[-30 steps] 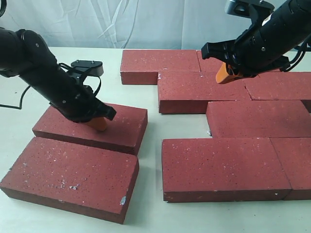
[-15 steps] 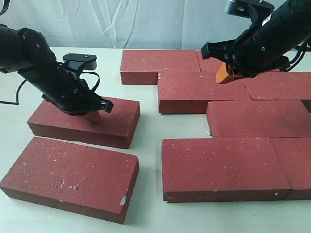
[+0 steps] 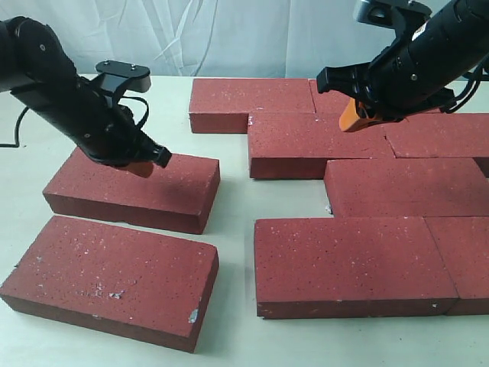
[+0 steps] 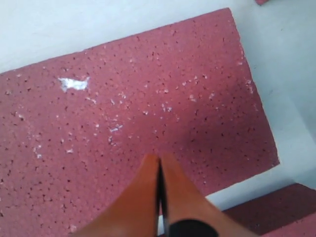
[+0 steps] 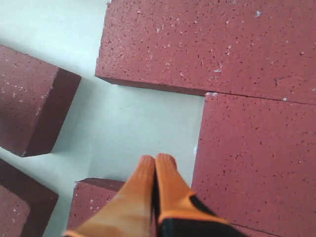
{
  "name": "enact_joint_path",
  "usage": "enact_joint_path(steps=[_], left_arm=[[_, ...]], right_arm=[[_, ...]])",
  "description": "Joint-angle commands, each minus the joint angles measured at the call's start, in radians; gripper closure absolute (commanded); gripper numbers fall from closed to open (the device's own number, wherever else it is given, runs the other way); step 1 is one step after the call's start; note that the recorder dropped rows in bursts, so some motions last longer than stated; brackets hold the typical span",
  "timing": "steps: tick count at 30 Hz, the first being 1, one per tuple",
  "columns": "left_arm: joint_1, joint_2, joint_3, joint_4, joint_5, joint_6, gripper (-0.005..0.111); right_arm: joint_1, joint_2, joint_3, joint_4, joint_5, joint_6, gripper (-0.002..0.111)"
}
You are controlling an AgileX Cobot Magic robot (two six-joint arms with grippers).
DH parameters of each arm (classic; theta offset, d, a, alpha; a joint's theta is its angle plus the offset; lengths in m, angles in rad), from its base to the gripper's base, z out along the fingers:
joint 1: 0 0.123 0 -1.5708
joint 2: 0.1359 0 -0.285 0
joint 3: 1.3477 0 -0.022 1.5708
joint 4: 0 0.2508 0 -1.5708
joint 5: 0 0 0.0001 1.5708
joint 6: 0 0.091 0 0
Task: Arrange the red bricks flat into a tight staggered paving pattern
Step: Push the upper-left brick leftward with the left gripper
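Several red bricks lie flat in a staggered group on the right, among them a back brick, a middle one and a front one. Two loose bricks lie on the left, one further back and one at the front. My left gripper is shut and empty, just above the further loose brick's top; its orange fingertips are pressed together. My right gripper hangs shut and empty above the back of the paved group, its tips over a gap between bricks.
A strip of bare cream table separates the two loose bricks from the paved group. White cloth hangs behind the table. The group's rows are stepped, leaving an open notch on their left side.
The further loose brick slid a little left under my left gripper, then the gripper lifted off its top and drew back. The right arm has not moved.
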Motion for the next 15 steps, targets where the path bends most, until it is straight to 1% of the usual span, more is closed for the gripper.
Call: enact_joint_path(steps=[1, 5, 7, 9, 13, 15], left_arm=[[0.003, -0.005, -0.005, -0.006, 0.008, 0.014, 0.107], [0.001, -0.005, -0.005, -0.001, 0.017, 0.026, 0.107], [0.001, -0.002, -0.005, -0.011, 0.018, 0.104, 0.107], [0.001, 0.014, -0.005, -0.042, 0.023, 0.146, 0.107], [0.001, 0.076, -0.005, -0.069, 0.023, 0.148, 0.107], [0.001, 0.106, -0.005, -0.07, 0.003, 0.145, 0.107]], right_arm=[[-0.001, -0.006, 0.005, -0.002, -0.009, -0.007, 0.109], [-0.001, -0.006, 0.005, -0.002, -0.009, -0.007, 0.109], [-0.001, -0.006, 0.005, -0.002, -0.009, -0.007, 0.109], [-0.001, -0.006, 0.005, -0.002, -0.009, -0.007, 0.109], [-0.001, -0.006, 0.005, -0.002, -0.009, -0.007, 0.109], [-0.001, -0.006, 0.005, -0.002, -0.009, -0.007, 0.109]])
